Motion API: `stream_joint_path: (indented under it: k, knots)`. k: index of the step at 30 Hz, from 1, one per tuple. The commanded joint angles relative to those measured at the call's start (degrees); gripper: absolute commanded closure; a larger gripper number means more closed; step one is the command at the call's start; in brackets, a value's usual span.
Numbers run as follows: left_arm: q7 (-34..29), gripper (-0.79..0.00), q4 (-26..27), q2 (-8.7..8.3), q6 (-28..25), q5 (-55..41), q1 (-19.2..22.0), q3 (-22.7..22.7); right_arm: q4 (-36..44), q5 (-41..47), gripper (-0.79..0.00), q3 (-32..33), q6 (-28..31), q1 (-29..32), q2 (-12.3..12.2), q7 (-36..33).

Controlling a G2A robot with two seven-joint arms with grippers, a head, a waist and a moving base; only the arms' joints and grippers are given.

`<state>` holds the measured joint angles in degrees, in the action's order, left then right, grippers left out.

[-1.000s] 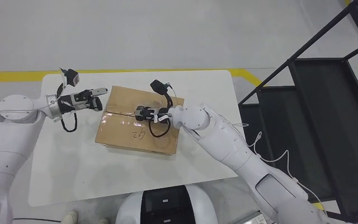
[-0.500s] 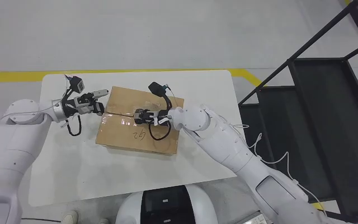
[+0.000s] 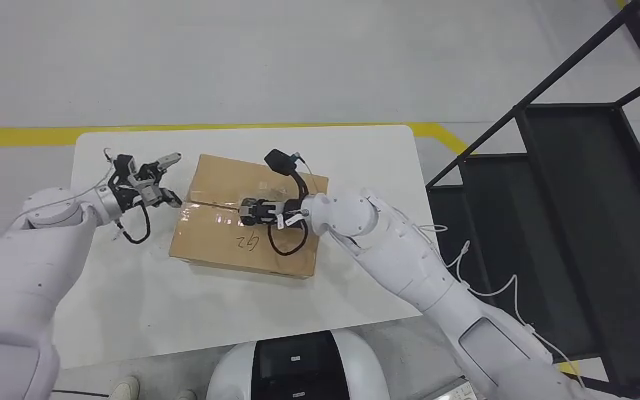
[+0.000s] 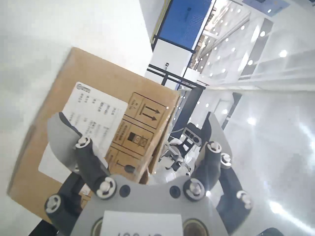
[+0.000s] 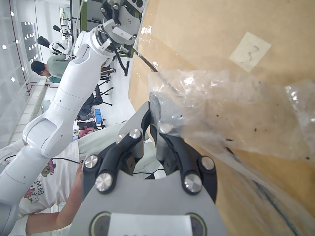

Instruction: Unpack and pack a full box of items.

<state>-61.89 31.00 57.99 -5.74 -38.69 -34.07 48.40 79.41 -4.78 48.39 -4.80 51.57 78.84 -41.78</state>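
Observation:
A closed cardboard box (image 3: 250,232) lies in the middle of the white table (image 3: 120,300), with clear tape along its top seam. My right gripper (image 3: 243,209) rests on that seam, shut on a loose strip of clear tape (image 5: 221,114); the right wrist view shows the pinch (image 5: 153,114) against the box top (image 5: 221,20). My left gripper (image 3: 168,180) hovers open just off the box's left end. In the left wrist view its fingers (image 4: 61,128) spread wide before the labelled box side (image 4: 98,114), with nothing between them (image 4: 137,133).
Bare table surface lies in front of the box and to its left. A black metal staircase (image 3: 540,180) stands off the table's right side. A yellow floor line (image 3: 60,134) runs behind the table.
My left arm has drawn back a little from the box's left end and turned its wrist, with the fingers still spread wide. The right gripper has stayed on the seam with the tape.

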Motion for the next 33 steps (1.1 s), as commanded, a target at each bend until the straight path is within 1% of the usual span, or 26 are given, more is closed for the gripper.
stream_joint_path:
  k: [1, 9, 15, 23, 33]
  knots:
    - [0.8, -0.785, -0.9, 0.63, 1.2, 1.2, 0.2, -0.8, 0.1, -0.1, 0.0, 0.1, -0.1, 0.1, 0.0, -0.1]
    - [-0.1, -0.785, -3.6, 3.41, 2.5, 0.6, 0.8, -2.4, 0.1, -1.3, 0.0, 0.4, 0.7, 0.2, 0.0, 0.1]
    - [-0.5, -0.785, -6.0, 4.81, 2.1, 1.3, 1.5, -2.9, -0.2, -2.0, 0.0, 0.4, 0.9, 0.1, 0.1, 1.6]
    - [-1.4, -0.785, -8.2, 5.9, 0.9, 1.8, 2.3, -2.6, -1.9, -3.1, 0.0, -1.4, -0.6, -1.1, 0.8, 1.4]
    - [-2.3, -0.785, -9.5, 6.61, -0.2, 2.8, 2.9, -1.7, -3.6, -3.5, 0.0, -2.0, -1.9, -1.7, 1.4, 1.7]
